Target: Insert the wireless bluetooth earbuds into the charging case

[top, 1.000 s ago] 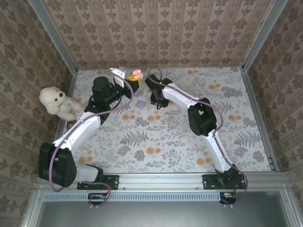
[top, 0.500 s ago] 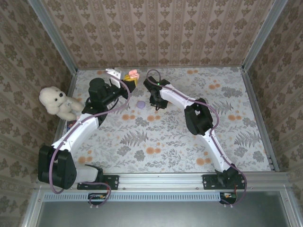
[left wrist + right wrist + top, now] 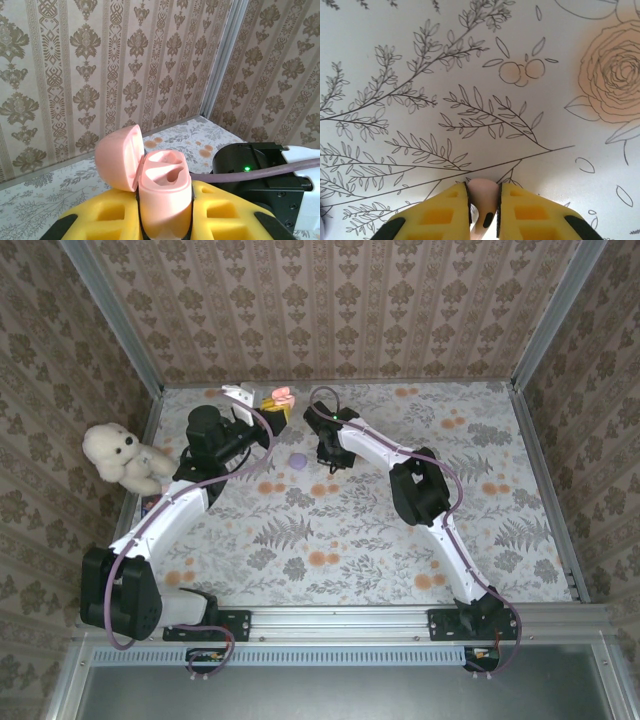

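Observation:
A pink charging case [image 3: 162, 186] with its lid hinged open to the left sits upright between the yellow pads of my left gripper [image 3: 165, 212], which is shut on it; both earbud wells look empty. In the top view the case [image 3: 287, 396] is held above the table's far edge, in the left gripper [image 3: 280, 405]. My right gripper [image 3: 483, 194] is down at the tablecloth, shut on a pink earbud [image 3: 484, 197] whose stem runs back between the pads. From above, the right gripper [image 3: 333, 462] is right of the case.
A small lilac pebble-like thing [image 3: 297, 460] lies on the floral cloth between the two grippers. A white teddy bear [image 3: 122, 457] sits at the left edge. Wallpapered walls [image 3: 350, 310] close in the back and sides.
The right gripper's jaws have closed onto the earbud at the table. The left gripper with the case has shifted slightly left.

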{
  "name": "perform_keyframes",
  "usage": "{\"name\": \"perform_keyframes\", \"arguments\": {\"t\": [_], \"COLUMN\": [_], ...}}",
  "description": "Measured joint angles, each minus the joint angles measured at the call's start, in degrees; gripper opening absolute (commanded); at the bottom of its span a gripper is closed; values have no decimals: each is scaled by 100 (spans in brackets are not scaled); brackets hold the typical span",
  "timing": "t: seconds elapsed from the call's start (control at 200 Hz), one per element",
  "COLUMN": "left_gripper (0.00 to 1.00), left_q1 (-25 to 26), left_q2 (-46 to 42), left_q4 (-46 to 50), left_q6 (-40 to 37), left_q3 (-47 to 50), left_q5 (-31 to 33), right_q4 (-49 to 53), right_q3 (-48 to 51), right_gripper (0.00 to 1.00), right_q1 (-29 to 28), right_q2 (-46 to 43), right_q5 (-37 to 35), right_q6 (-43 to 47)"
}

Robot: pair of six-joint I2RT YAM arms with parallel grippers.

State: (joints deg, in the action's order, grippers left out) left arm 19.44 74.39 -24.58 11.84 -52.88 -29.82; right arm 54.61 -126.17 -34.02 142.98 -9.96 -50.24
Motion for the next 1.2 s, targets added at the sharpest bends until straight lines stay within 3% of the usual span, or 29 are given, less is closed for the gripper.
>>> {"name": "perform_keyframes", "arguments": {"t": [0.62, 0.91, 1.125, 1.2], "left_gripper": [0, 0, 0, 0], "left_q1": [2, 87, 151, 160], "left_q2": [-44, -37, -11, -11], "left_q4": [125, 208, 232, 229], "left_q6": [0, 2, 0, 0], "left_q3": [114, 114, 111, 109], "left_q5": [-282, -337, -343, -343], "right_q4": [-1759, -2538, -2920, -2918], "right_q3": [2988, 4771, 5213, 5215], "right_gripper": [15, 15, 15, 22], "right_q1": [11, -155, -326, -337], "right_q2": [-1965, -2837, -3101, -3108], "right_q5": [50, 531, 833, 852], "right_q6": [1139, 1740, 2096, 2164]}}
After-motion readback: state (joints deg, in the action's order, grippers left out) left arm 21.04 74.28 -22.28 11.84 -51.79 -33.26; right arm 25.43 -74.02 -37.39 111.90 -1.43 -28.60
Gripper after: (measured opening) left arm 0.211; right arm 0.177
